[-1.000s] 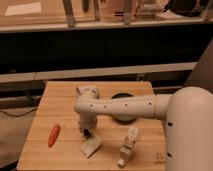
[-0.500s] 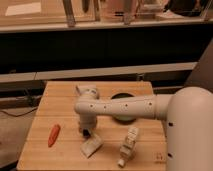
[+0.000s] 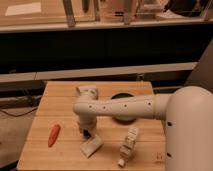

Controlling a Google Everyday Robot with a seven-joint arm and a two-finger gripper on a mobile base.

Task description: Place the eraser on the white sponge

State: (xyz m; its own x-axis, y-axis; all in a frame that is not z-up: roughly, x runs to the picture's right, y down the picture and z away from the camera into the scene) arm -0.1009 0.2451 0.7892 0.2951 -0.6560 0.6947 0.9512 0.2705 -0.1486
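The white sponge (image 3: 91,146) is a small off-white flat block lying on the wooden table (image 3: 65,100), near the front middle. My gripper (image 3: 87,133) hangs at the end of the white arm (image 3: 120,107), pointing down just above the sponge's far end. The gripper's black fingers show at its tip, right over the sponge. Whether the eraser is still held I cannot tell.
An orange carrot-shaped thing (image 3: 53,135) lies at the front left. A pale knobbly bottle-like object (image 3: 129,145) lies at the front right. A dark round dish (image 3: 122,107) sits behind the arm. The table's front edge is close below the sponge.
The gripper and arm have barely moved; the gripper stays over the sponge's far end.
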